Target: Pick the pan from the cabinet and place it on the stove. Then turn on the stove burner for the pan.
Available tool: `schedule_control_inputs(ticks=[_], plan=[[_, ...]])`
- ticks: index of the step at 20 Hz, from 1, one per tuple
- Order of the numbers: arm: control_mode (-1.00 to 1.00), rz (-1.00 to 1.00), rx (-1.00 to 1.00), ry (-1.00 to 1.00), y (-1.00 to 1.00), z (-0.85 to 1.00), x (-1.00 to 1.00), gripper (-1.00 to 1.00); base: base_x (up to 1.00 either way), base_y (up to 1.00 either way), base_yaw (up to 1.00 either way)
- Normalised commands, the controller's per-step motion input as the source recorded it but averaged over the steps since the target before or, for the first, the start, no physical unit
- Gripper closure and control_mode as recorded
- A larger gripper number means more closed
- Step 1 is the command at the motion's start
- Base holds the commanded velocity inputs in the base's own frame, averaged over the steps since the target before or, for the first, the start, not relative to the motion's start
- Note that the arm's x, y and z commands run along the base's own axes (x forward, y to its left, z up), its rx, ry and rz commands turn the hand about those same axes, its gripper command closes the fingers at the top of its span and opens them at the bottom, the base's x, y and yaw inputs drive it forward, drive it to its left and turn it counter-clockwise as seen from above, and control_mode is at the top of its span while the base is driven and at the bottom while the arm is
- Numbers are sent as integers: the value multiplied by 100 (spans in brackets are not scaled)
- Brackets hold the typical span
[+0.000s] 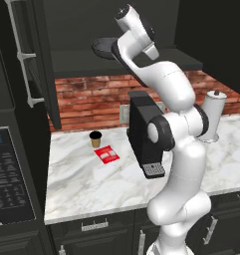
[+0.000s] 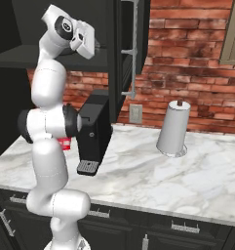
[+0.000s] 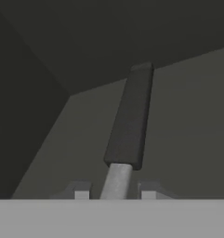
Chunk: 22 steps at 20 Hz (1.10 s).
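Observation:
The pan (image 1: 102, 47) lies on the shelf of the open cabinet (image 1: 156, 59), its round dark body at the shelf's left. In the hand view its handle (image 3: 129, 121) runs away from me, a dark grip on a silver stem. My gripper (image 3: 115, 190) is at the stem, one fingertip close on each side, still open around it. From the left base view the white hand (image 1: 139, 35) reaches into the cabinet just right of the pan. The cabinet door (image 1: 42, 60) stands swung open to the left. The stove and its burner are out of view.
Below the cabinet a marble counter (image 1: 81, 179) carries a black coffee machine (image 1: 141, 127), a small dark cup (image 1: 95, 139), a red packet (image 1: 107, 155) and a paper towel roll (image 2: 173, 128). A black oven panel (image 1: 7, 174) stands at the left.

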Motion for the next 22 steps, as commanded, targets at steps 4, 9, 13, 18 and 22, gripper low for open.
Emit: schedule_control_inputs(ticks=[4, 9, 13, 18, 22], plan=[[-100, 6, -3, -17, 26, -7, -42, 100, 0, 0, 0], [-100, 3, -3, -9, 29, -9, -58, 100, 0, 0, 0], [-100, 1, -3, -2, 37, -14, -72, 100, 0, 0, 0], [-100, 0, -2, 0, 33, -18, -79, 100, 0, 0, 0], [-100, 0, 0, 0, 23, -22, -76, 100, 0, 0, 0]])
